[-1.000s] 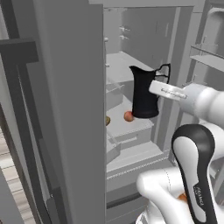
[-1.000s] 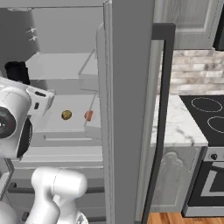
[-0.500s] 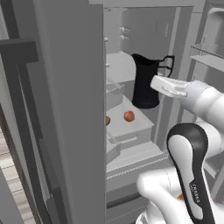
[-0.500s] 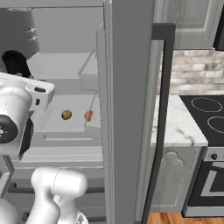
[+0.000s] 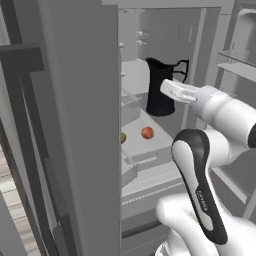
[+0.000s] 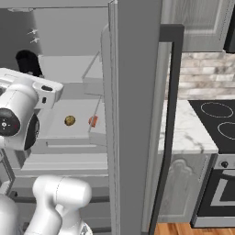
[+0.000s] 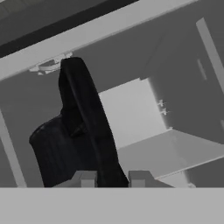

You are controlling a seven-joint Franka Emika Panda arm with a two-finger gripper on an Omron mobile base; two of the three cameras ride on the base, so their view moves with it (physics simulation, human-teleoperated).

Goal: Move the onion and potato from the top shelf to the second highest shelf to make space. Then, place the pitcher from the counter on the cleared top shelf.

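Note:
The black pitcher (image 5: 161, 89) hangs inside the open fridge by its loop handle. My gripper (image 7: 112, 179) is shut on that handle (image 7: 94, 127), which runs between the two fingertips. The pitcher's base is level with the top shelf (image 5: 134, 75); I cannot tell whether it touches. From the right, the pitcher (image 6: 28, 63) peeks out behind my hand. Below, the red-orange onion (image 5: 147, 132) and the brown-yellow potato (image 5: 123, 137) lie on the second highest shelf (image 5: 150, 145). The potato (image 6: 69, 120) and the onion (image 6: 93, 121) sit side by side, the onion partly hidden by a door bin.
The open fridge door (image 5: 75, 125) stands close on the left; its edge (image 6: 137, 114) splits the right base view. Door bins (image 5: 237, 65) hang on the right. The marbled counter (image 6: 183, 133) and black stovetop (image 6: 220, 124) lie beyond the door.
The gripper has lifted the pitcher higher and carried it deeper into the fridge, toward the top shelf. Onion and potato have stayed put.

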